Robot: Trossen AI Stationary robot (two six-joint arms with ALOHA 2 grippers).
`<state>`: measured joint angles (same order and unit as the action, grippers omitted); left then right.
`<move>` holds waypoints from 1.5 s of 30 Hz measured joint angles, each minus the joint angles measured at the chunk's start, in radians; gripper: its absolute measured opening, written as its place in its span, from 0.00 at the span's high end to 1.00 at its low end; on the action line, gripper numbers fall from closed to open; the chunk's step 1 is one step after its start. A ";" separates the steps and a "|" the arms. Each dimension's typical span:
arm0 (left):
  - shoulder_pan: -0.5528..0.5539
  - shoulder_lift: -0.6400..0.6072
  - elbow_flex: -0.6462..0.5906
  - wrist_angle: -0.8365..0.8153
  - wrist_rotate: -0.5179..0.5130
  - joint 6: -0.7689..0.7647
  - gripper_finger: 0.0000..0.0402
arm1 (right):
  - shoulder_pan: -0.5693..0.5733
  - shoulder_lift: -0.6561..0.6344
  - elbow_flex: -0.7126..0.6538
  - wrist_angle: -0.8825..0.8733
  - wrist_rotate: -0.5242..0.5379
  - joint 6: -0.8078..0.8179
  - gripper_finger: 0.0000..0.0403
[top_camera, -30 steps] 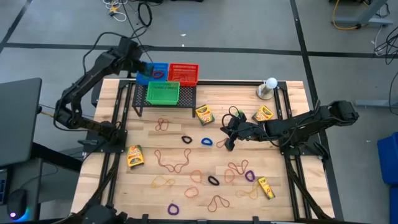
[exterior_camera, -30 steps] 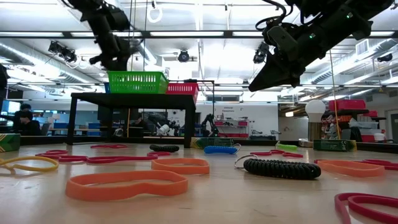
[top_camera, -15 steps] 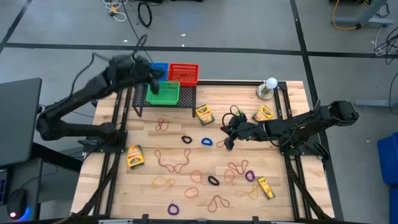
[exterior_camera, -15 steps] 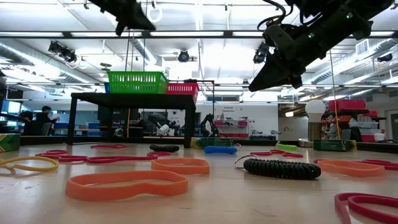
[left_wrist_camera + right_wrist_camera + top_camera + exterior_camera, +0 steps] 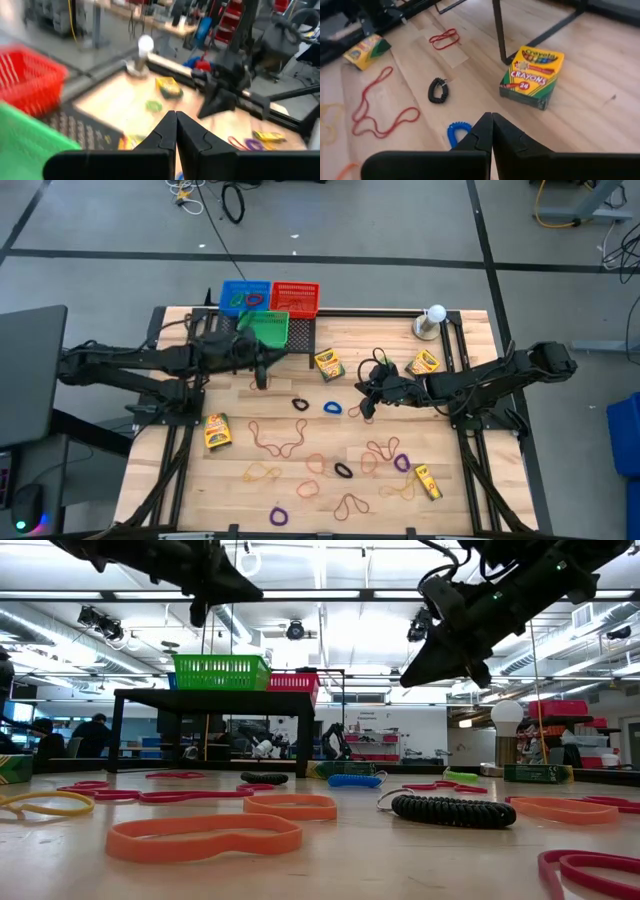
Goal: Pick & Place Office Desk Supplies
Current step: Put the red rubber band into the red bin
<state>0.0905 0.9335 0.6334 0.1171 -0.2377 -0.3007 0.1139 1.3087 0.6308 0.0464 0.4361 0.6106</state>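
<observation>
Robotics lab (ceiling cameras (image 5: 294,630), benches (image 5: 520,772) behind).

— What's on my wooden table (image 5: 460,510)?

— I see rubber-band loops (image 5: 277,439) scattered across it, four crayon boxes (image 5: 328,364), a white ball on a round base (image 5: 432,322) at the far right corner, and a black stand (image 5: 300,340) carrying the baskets.

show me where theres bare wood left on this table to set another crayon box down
Bare wood lies behind the right arm, between the white ball on its base and the small rack holding the green basket. Another patch sits at the near-left corner, in front of the left crayon box. The middle and near right are crowded with rubber-band loops.
</observation>
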 joint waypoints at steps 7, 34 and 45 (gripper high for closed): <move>-0.163 0.088 0.000 0.043 -0.077 0.155 0.98 | 0.001 0.000 0.076 -0.281 -0.022 0.055 0.97; -0.235 0.229 -0.325 0.774 -0.189 0.057 0.98 | -0.191 0.300 0.081 -0.324 -0.436 -0.366 0.73; -0.225 0.216 -0.325 0.698 -0.287 0.067 0.98 | -0.190 0.279 0.078 -0.328 -0.432 -0.357 0.98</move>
<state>-0.1347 1.1492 0.3080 0.8149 -0.5243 -0.2335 -0.0765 1.5877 0.7087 -0.2816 0.0039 0.2537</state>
